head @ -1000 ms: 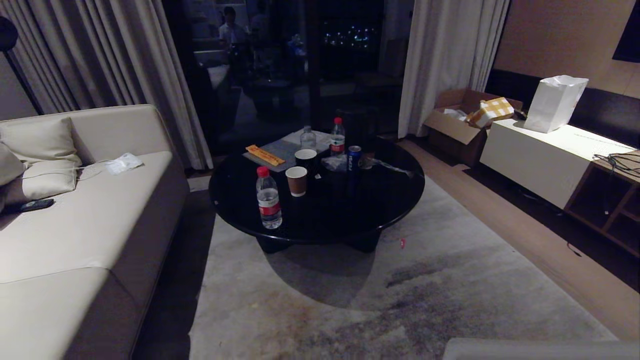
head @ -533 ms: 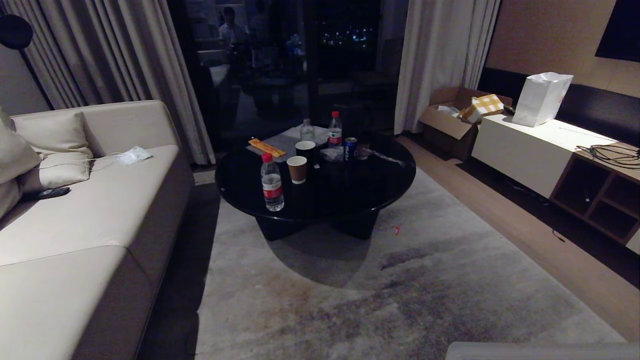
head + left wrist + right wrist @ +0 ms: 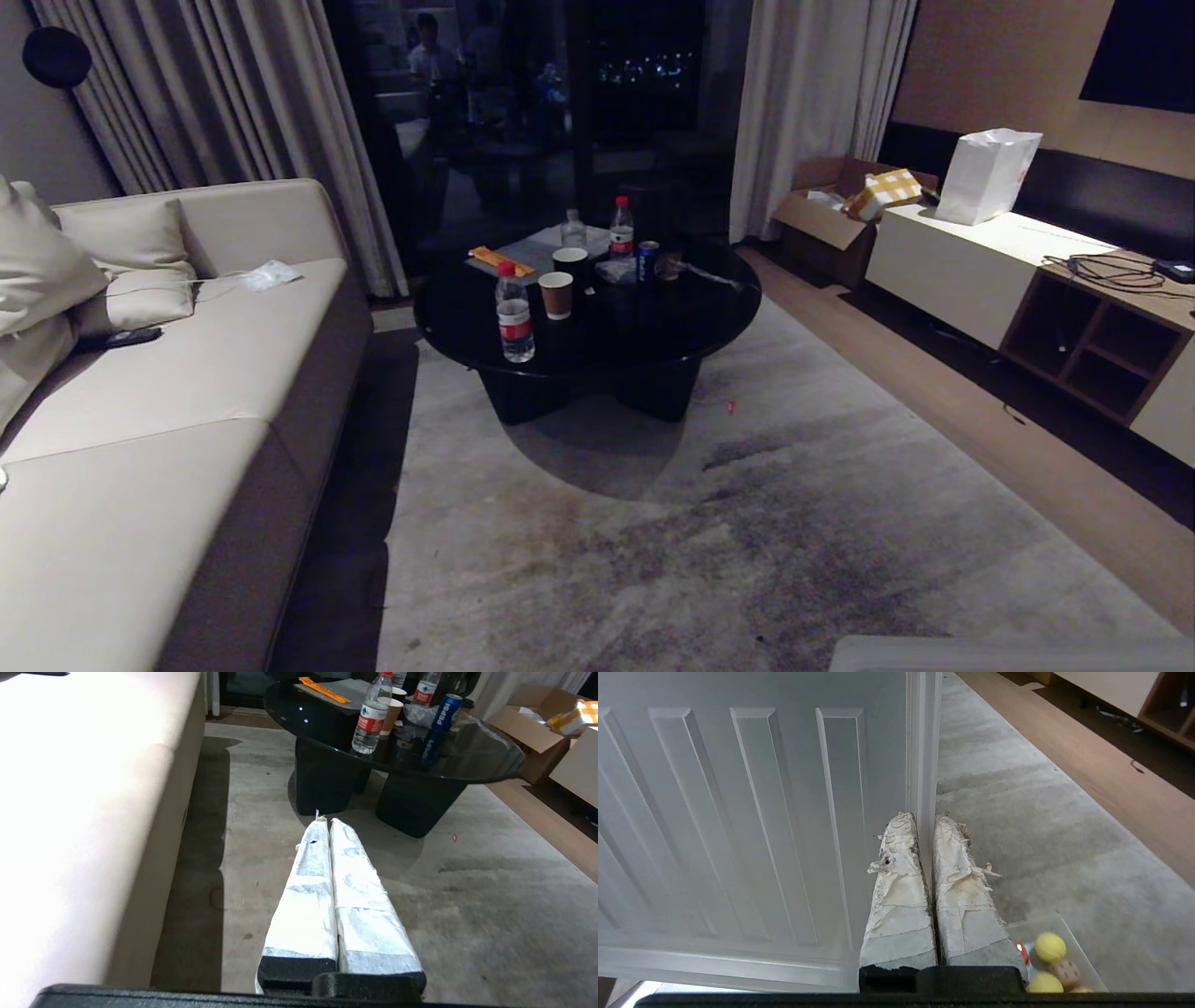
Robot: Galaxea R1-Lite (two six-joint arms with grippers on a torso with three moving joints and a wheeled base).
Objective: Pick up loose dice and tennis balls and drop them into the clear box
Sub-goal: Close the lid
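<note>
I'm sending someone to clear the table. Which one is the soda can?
Find the round black coffee table on the rug beside the sofa. Among the drinks at its far side stands the soda can: blue metal, unlike the clear red-capped bottles and paper cups.

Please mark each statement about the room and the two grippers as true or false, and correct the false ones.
1. The right gripper has its fingers shut on the edge of the ribbed lid. True.
2. The clear box is empty. False: two tennis balls and a beige die lie in it.
3. The left gripper holds a bottle. False: its fingers are shut on nothing, above the carpet.
4. A blue can stands on the round black table. True.
5. The white paper bag is on the sofa. False: it stands on the low white cabinet.
</note>
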